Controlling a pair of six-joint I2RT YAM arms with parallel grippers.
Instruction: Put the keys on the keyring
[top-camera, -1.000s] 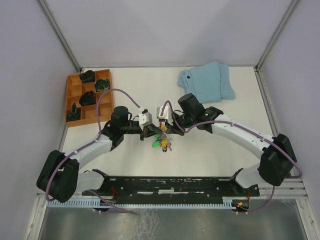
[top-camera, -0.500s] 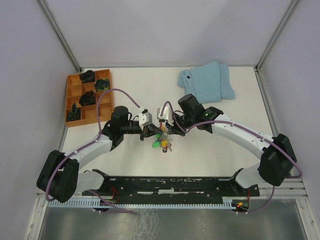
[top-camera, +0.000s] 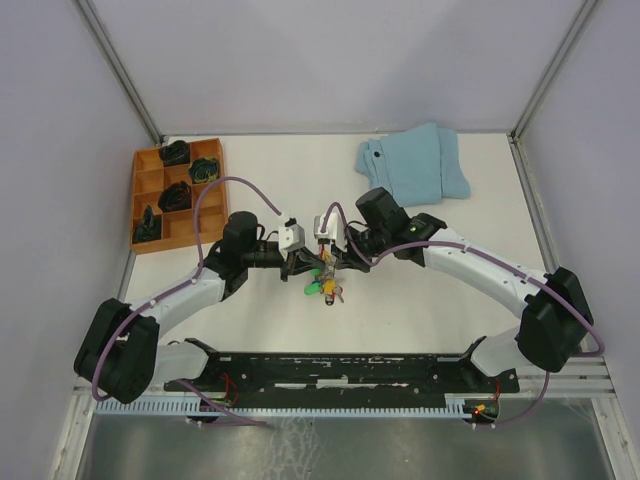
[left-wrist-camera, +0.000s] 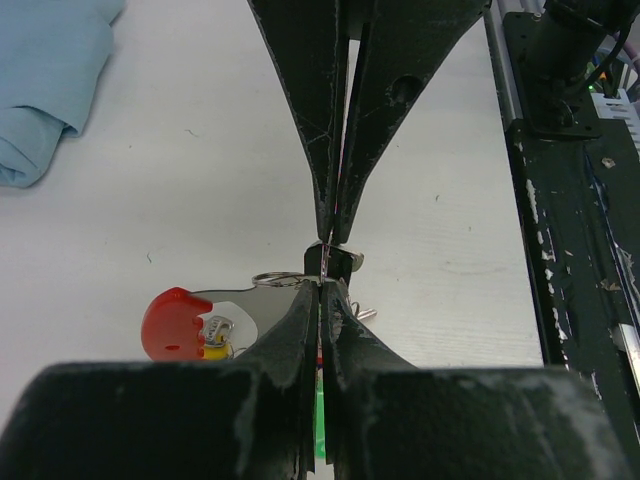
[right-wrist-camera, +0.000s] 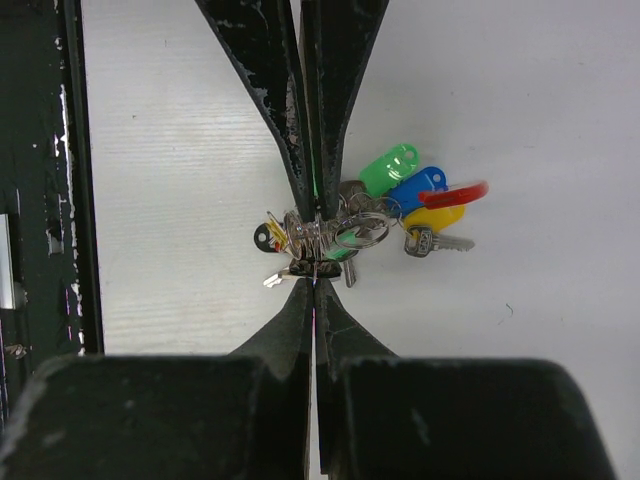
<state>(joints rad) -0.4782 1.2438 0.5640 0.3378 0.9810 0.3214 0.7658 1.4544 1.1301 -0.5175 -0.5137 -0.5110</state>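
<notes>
Two pincers meet tip to tip over the middle of the tabletop (top-camera: 450, 310), just below frame centre in the top view. The left pincer (top-camera: 300, 263) is clenched tight, and so is the right pincer (top-camera: 338, 260). Both noses press into the metal knot of the bunch; whether a wire sits between the fingers is too fine to tell.

The keys (right-wrist-camera: 405, 195) hang above the tabletop right of centre in the right wrist view, green, blue and yellow heads fanned together. The keyring (left-wrist-camera: 175, 320) shows its red end at lower left of the left wrist view, touching the bunch.

Progress, as a judgement: most keys look gathered with small split rings beside the keyring, so the job seems well along. Whether every key is actually threaded cannot be confirmed; a loose silver key sits at the knot's lower left.

No brand, label or writing is readable. A light-blue cloth (top-camera: 415, 165) lies upper right and an orange tray (top-camera: 140, 195) upper left, both well apart.
</notes>
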